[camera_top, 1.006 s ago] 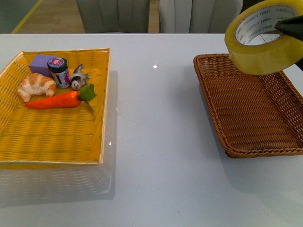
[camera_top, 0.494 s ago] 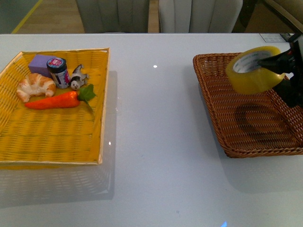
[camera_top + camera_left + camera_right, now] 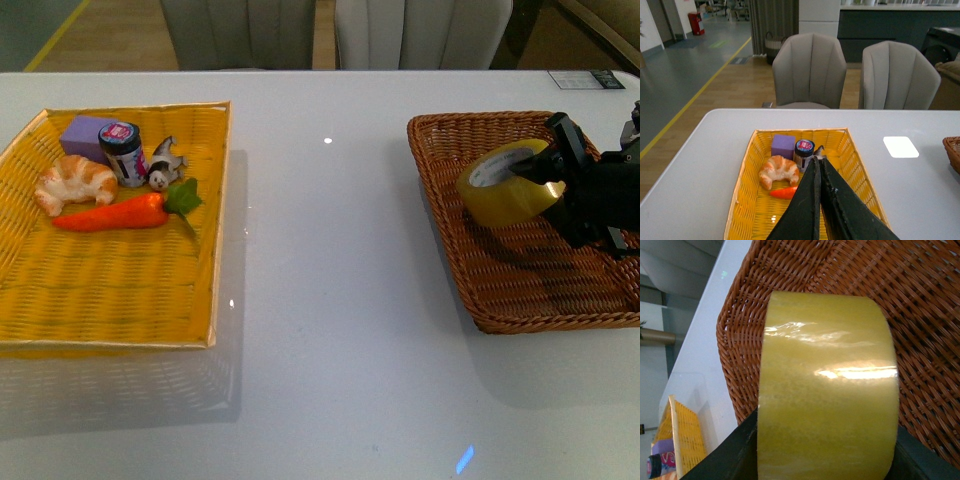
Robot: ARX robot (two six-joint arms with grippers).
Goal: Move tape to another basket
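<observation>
Right gripper (image 3: 548, 170) first: its black fingers (image 3: 732, 455) are clamped on the tape (image 3: 500, 195), one on each side of the roll, and the grip looks firm. The yellowish roll is tipped on its side, white core facing up and toward the far edge, low inside the basket (image 3: 520, 322), over the left half, toward the far-left corner. Whether it is touching the woven floor I cannot tell from here. In the right wrist view the tape's broad yellow band (image 3: 827, 405) fills the picture, brown wicker (image 3: 940, 315) right behind it.

Over to the left gripper (image 3: 816, 165): jaws pressed together, holding nothing, held back on the near side of the yellow tray (image 3: 120, 290). That tray sits well apart from the basket, across the white table (image 3: 330, 300). At its far end lie a croissant (image 3: 75, 182), a carrot (image 3: 115, 212) just in front of it, a purple block (image 3: 85, 130), a small jar (image 3: 123, 152) and a little animal figure (image 3: 163, 165) beside the jar. Two grey chairs (image 3: 810, 70) stand behind the table.
</observation>
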